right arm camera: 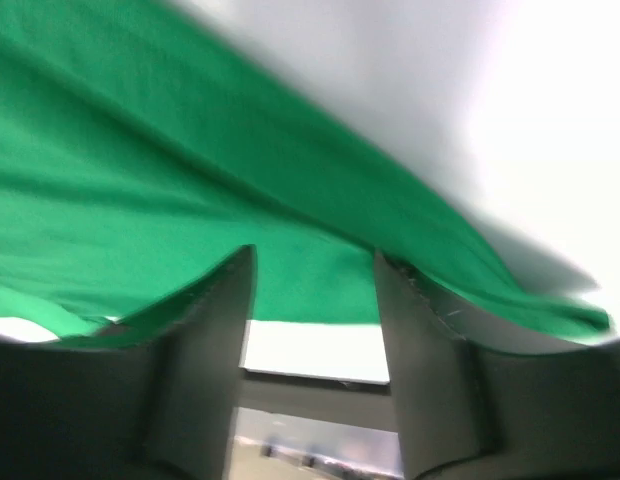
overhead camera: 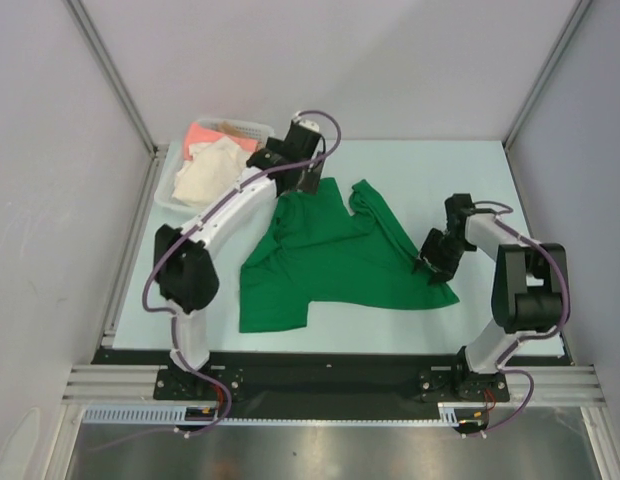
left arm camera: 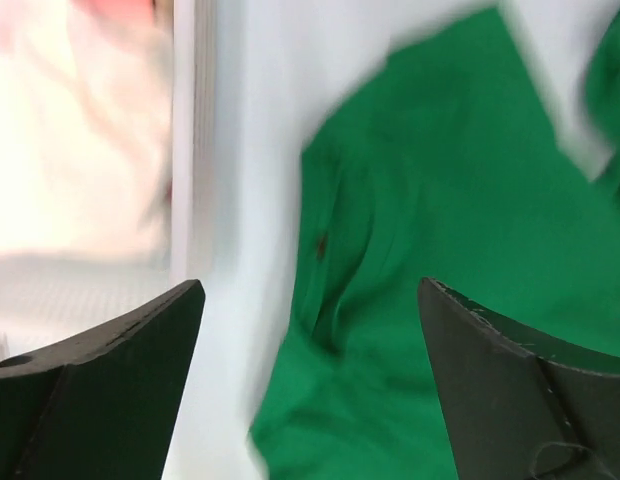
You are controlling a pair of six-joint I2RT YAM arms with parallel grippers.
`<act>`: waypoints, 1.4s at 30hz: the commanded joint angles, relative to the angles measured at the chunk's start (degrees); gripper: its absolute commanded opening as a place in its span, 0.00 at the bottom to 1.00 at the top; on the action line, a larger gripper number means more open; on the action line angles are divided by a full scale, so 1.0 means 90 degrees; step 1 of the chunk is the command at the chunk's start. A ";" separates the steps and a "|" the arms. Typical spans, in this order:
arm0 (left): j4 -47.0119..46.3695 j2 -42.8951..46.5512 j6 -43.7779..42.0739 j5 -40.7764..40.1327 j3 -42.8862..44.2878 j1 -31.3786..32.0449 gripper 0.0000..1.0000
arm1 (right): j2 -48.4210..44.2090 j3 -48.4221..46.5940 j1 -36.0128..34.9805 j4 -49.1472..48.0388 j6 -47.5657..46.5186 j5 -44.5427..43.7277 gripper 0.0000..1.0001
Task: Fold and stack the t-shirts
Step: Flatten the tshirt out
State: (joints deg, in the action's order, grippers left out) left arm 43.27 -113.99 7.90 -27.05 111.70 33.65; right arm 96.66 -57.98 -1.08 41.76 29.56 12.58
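At 4 o'clock, see right fingers [right arm camera: 205, 330] half spread, tips at the green t-shirt [overhead camera: 330, 260] hem, cloth across the gap. Find that shirt rumpled mid-tabletop [overhead camera: 470, 170]. At its 12 o'clock, note left fingers [left arm camera: 110, 370] spread wide, empty, over its far edge. At 10 o'clock, spot cream t-shirt [overhead camera: 212, 172] and salmon t-shirt [overhead camera: 203, 133] in basket [overhead camera: 166, 190].

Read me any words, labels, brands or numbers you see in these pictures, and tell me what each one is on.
No text can be read anywhere.
The green shirt, cream shirt, pink shirt and basket show no print, label or number.
Both wrist views are blurred, and nothing in them looks like writing.
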 commanded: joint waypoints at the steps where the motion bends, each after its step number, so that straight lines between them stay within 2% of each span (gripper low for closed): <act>1: 0.0233 0.1695 0.0069 -0.0218 -0.1738 0.0128 0.92 | -0.0924 -0.0276 -0.0133 0.0604 -0.0472 -0.0499 0.64; 2: 0.0164 0.2076 0.0301 0.0073 -0.2163 0.0186 0.88 | -0.1080 -0.0296 -0.0163 0.0759 -0.0491 -0.0480 0.68; 3: 0.0173 0.2786 0.0458 0.0259 -0.2940 0.0197 0.82 | -0.1401 -0.0316 -0.0173 0.0799 -0.0482 -0.0441 0.75; 4: 0.0250 0.3073 0.0653 0.0532 -0.3296 0.0206 0.70 | -0.1530 -0.0335 -0.0163 0.0848 -0.0511 -0.0412 0.76; 7: 0.0797 0.3943 0.1473 0.1266 -0.4517 0.0255 0.53 | -0.1842 -0.0365 -0.0114 0.0995 -0.0540 -0.0372 0.80; 9: 0.1091 0.4654 0.2138 0.1364 -0.5432 0.0294 0.48 | -0.1902 -0.0355 -0.0017 0.1034 -0.0541 -0.0217 0.78; 12: 0.1169 0.5389 0.3152 0.1666 -0.6595 0.0149 0.47 | -0.1951 -0.0092 0.0422 0.0898 -0.0424 0.0367 0.64; 13: 0.1198 0.5719 0.3436 0.1851 -0.6862 0.0042 0.41 | -0.1971 -0.0033 0.0520 0.0849 -0.0385 0.0515 0.59; 15: 0.1102 0.5936 0.4110 0.2493 -0.7582 -0.0359 0.33 | -0.2039 0.0045 0.0618 0.0780 -0.0355 0.0556 0.42; 16: 0.1004 0.6054 0.4257 0.2691 -0.7800 -0.0476 0.30 | -0.2058 0.0036 0.0618 0.0771 -0.0365 0.0555 0.40; 17: 0.0936 0.6074 0.4394 0.2818 -0.7985 -0.0738 0.29 | -0.2068 0.0035 0.0618 0.0761 -0.0384 0.0565 0.39; 22: 0.0751 0.6211 0.4747 0.2966 -0.8485 -0.1131 0.47 | -0.2068 -0.0023 0.0618 0.0858 -0.0462 0.0663 0.41; 24: 0.0507 0.6328 0.4621 0.2889 -0.8360 -0.1326 0.46 | -0.2068 -0.0013 0.0608 0.0810 -0.0472 0.0653 0.41; 25: 0.0322 0.6348 0.4494 0.2608 -0.8252 -0.1346 0.42 | -0.2049 -0.0023 0.0608 0.0800 -0.0491 0.0682 0.41; 26: -0.0251 0.6357 0.4213 0.2537 -0.8145 -0.1366 0.42 | -0.2020 -0.0033 0.0599 0.0819 -0.0492 0.0760 0.41; 28: -0.0926 0.6056 0.3802 0.2876 -0.7822 -0.1628 0.52 | -0.1961 -0.0120 0.0521 0.0858 -0.0492 0.0799 0.42; 29: -0.1481 0.5823 0.3722 0.3429 -0.7676 -0.1890 0.55 | -0.1942 -0.0159 0.0463 0.0887 -0.0511 0.0800 0.42; 30: -0.1613 0.5356 0.3673 0.3435 -0.7240 -0.1932 0.61 | -0.1941 -0.0208 0.0346 0.0907 -0.0521 0.0771 0.43; 32: -0.1857 0.4749 0.3460 0.3686 -0.6740 -0.2019 0.65 | -0.1961 -0.0306 0.0238 0.0936 -0.0463 0.0722 0.43; 33: -0.2428 0.4475 0.3361 0.3921 -0.6254 -0.2059 0.68 | -0.1971 -0.0326 0.0179 0.0936 -0.0433 0.0741 0.44; 34: -0.2589 0.3777 0.3235 0.4049 -0.5940 -0.2059 0.68 | -0.2000 -0.0336 0.0140 0.0917 -0.0346 0.0760 0.44; 36: -0.3027 0.3061 0.3078 0.4215 -0.4947 -0.2059 0.67 | -0.2000 -0.0374 -0.0055 0.0897 -0.0268 0.0770 0.44; 38: -0.3321 0.2025 0.3009 0.4129 -0.4299 -0.2049 0.61 | -0.2000 -0.0433 -0.0163 0.0936 -0.0189 0.0819 0.44; 40: -0.3663 0.1052 0.2863 0.3817 -0.3352 -0.2020 0.54 | -0.2000 -0.0589 -0.0250 0.1101 -0.0169 0.0761 0.44; 41: -0.3713 0.0716 0.2775 0.3652 -0.3020 -0.1972 0.54 | -0.2000 -0.0648 -0.0309 0.1151 -0.0169 0.0732 0.45; 42: -0.3636 0.0384 0.2726 0.3408 -0.2185 -0.1952 0.54 | -0.2000 -0.0764 -0.0358 0.1219 -0.0179 0.0693 0.45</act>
State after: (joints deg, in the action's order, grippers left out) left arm 16.25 -104.12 36.07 6.57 81.49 15.64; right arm 79.59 -60.95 -3.20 50.48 26.98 18.94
